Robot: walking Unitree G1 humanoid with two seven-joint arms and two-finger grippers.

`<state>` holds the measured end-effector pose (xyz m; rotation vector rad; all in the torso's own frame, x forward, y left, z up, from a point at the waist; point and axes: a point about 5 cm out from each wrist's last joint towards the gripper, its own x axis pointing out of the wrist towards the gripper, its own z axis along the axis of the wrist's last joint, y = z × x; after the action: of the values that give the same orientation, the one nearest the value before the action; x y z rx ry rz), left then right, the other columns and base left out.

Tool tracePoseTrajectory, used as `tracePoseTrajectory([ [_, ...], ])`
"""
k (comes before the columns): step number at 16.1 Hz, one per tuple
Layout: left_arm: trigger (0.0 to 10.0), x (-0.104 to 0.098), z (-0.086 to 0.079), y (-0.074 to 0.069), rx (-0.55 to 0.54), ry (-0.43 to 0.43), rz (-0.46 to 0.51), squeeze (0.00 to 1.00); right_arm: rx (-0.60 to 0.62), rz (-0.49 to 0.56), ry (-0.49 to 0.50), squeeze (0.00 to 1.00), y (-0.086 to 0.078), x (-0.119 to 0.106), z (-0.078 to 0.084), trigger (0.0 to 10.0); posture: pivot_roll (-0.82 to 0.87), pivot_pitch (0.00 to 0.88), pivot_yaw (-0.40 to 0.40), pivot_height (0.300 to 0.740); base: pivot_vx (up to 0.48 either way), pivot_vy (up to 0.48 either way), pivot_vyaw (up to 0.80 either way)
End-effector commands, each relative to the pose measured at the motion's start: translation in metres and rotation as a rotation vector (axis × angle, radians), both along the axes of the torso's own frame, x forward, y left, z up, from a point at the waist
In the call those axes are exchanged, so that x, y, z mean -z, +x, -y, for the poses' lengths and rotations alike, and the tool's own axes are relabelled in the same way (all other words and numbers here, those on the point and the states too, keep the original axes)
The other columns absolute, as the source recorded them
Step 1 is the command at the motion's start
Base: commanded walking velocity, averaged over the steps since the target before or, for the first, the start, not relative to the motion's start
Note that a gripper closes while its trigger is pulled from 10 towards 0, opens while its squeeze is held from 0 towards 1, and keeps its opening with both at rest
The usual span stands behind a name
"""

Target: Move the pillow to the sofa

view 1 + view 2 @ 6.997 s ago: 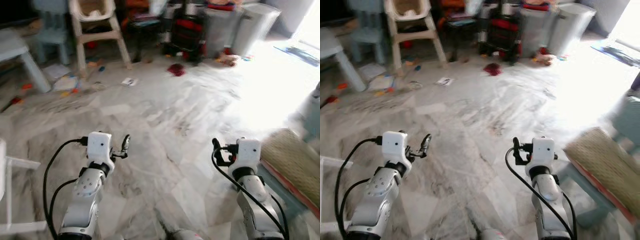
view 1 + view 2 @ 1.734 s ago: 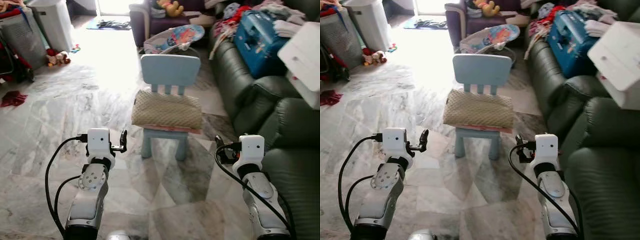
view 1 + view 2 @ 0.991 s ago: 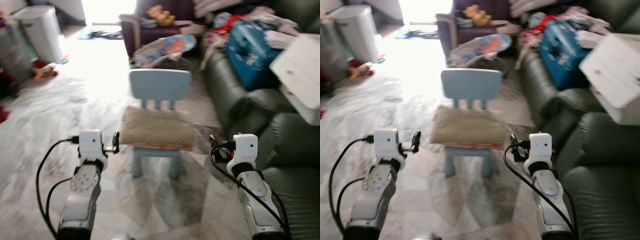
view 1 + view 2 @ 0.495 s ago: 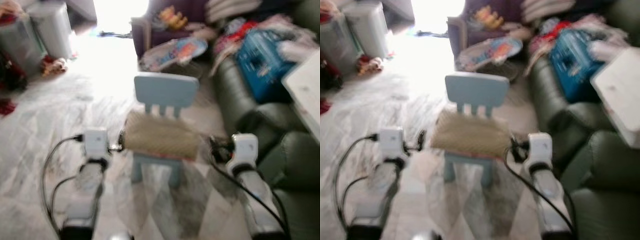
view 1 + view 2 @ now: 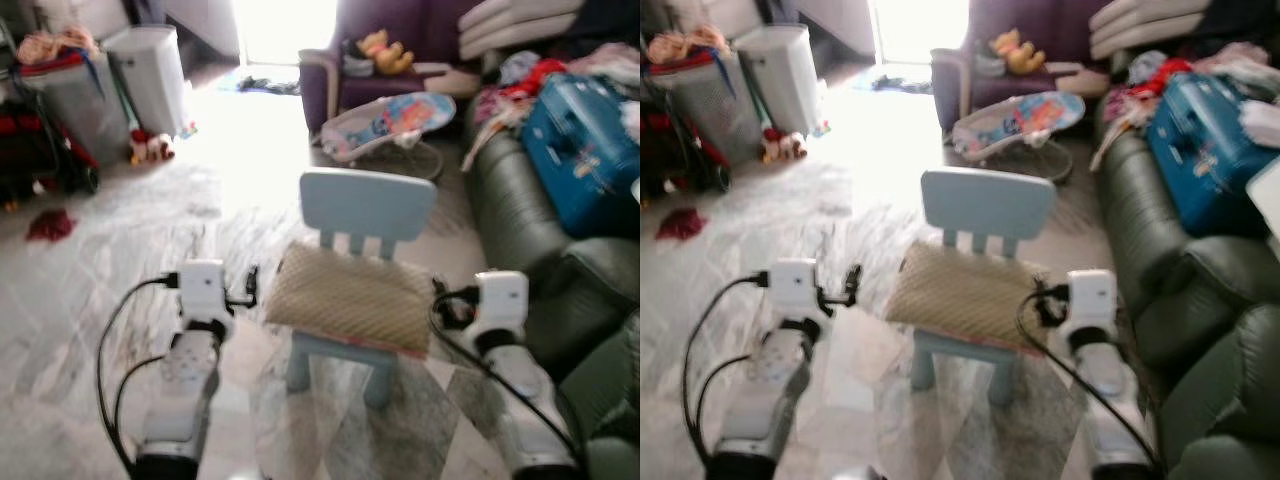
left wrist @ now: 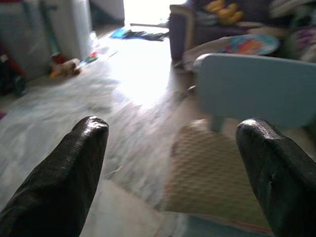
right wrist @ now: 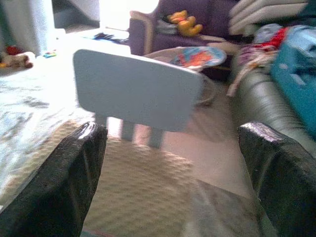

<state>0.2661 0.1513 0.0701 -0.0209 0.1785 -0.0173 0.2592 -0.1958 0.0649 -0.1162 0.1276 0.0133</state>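
tan pillow (image 5: 350, 300) lying on the seat of the pale blue chair (image 5: 362, 225), dark green sofa (image 5: 1160, 250) just beside. left gripper (image 5: 250, 285) and right gripper (image 5: 440, 305) hovering at either side of it, fingers (image 6: 74, 173) spread wide, touching nothing.

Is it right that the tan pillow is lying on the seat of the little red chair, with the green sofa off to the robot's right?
Not quite: the chair is pale blue, not red, as the left eye view shows. The rest holds: the tan pillow lies on its seat, and the green sofa stands off to the robot's right.
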Motion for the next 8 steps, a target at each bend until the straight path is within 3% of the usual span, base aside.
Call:
tracePoseTrajectory([
  [1,10.0,-0.002,0.0022,0.0034,0.014,-0.001,0.003,0.0,0.007,0.018,-0.008,0.0,0.0007,-0.0046,0.0042,10.0,0.0,0.0,-0.01,0.74,0.364,0.255,0.0],
  [8,10.0,-0.0033,0.0092,0.0028,0.04,-0.004,0.008,0.0,-0.006,0.016,0.0,0.0,0.0025,-0.0041,-0.0026,10.0,0.01,0.0,-0.039,0.74,0.441,0.0,0.0],
])
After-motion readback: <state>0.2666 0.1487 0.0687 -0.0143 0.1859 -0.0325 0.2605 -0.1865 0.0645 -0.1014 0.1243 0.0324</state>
